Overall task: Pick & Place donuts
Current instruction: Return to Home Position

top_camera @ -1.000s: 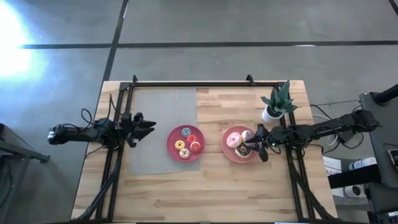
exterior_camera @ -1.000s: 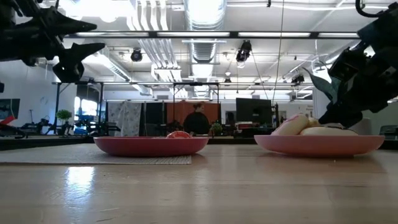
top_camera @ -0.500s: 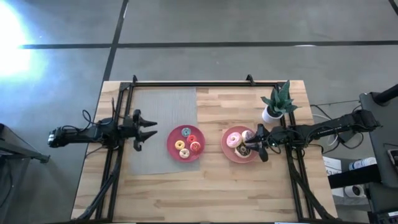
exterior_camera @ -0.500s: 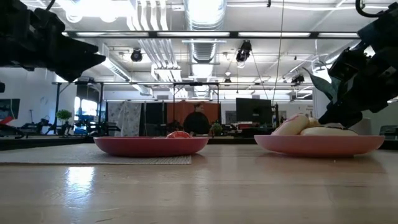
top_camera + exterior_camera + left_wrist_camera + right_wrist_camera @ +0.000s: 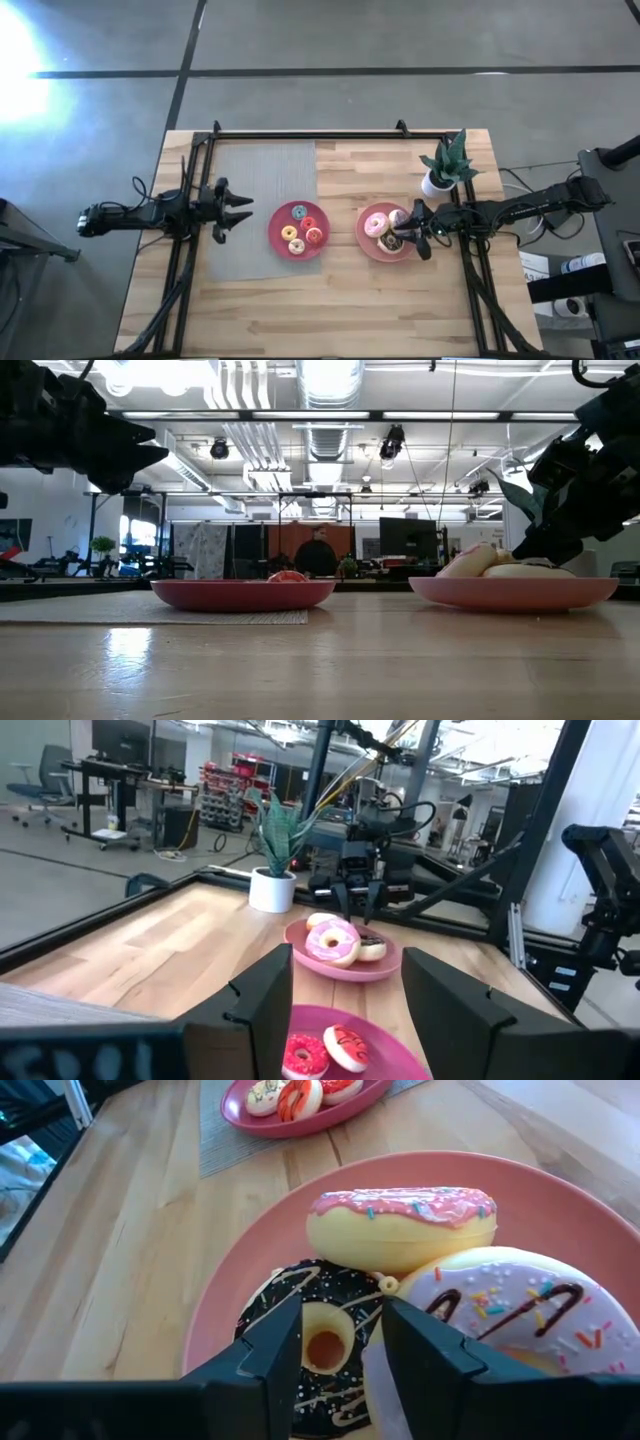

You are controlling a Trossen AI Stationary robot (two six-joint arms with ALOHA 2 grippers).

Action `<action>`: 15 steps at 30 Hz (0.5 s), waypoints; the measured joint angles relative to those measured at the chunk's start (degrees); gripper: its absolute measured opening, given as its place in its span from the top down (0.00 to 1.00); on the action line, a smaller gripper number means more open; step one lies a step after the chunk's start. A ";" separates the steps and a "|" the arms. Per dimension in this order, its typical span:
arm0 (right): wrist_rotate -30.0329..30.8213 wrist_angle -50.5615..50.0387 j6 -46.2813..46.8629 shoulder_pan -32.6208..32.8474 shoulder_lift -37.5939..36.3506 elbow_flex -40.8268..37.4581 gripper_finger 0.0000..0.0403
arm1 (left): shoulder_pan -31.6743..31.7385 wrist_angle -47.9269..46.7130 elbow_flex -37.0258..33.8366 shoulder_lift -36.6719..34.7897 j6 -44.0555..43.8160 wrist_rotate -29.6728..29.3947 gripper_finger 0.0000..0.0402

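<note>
Three larger donuts lie on the pink plate (image 5: 372, 247): a pink-frosted one (image 5: 400, 1225), a lilac-white one (image 5: 500, 1305) and a dark brown one (image 5: 300, 1320). Several tiny donuts (image 5: 298, 230) lie on the red plate (image 5: 277, 240), which rests partly on the grey mat (image 5: 260, 180). My right gripper (image 5: 408, 238) is open at the pink plate's right side, its fingers over the dark brown donut. My left gripper (image 5: 245, 211) is open and empty above the mat, left of the red plate. My right gripper's open fingers (image 5: 265, 1355) come slanting down from the table's right side. One stands over the dark brown donut's ring, the other between it and the lilac-white donut. I cannot tell whether they touch the donut, which lies flat on the plate.
A small potted plant (image 5: 445, 165) stands at the far right, just behind my right arm. A black frame (image 5: 300, 133) runs along the table's far edge and down both sides. Bare wood lies in front of both plates. A person stands far off in the room (image 5: 318, 550).
My left gripper has turned level and gone a little toward the red plate, staying open. My right gripper and the donuts have kept still.
</note>
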 joint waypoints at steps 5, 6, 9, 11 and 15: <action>0.00 0.00 0.01 0.00 0.01 0.00 0.68 | 0.00 -0.37 0.06 0.01 -0.04 0.02 0.59; 0.00 0.00 0.01 0.00 0.00 0.00 0.68 | -0.02 -0.38 0.04 0.02 -0.07 0.02 0.59; 0.00 0.00 0.01 0.00 0.00 0.00 0.68 | -0.02 -0.37 0.05 0.03 -0.09 0.00 0.59; -0.01 0.00 0.01 0.00 0.00 0.00 0.67 | -0.02 -0.35 0.04 0.03 -0.11 0.00 0.59; 0.00 0.00 0.00 0.00 0.00 0.00 0.68 | -0.02 -0.33 0.04 0.01 -0.11 0.00 0.59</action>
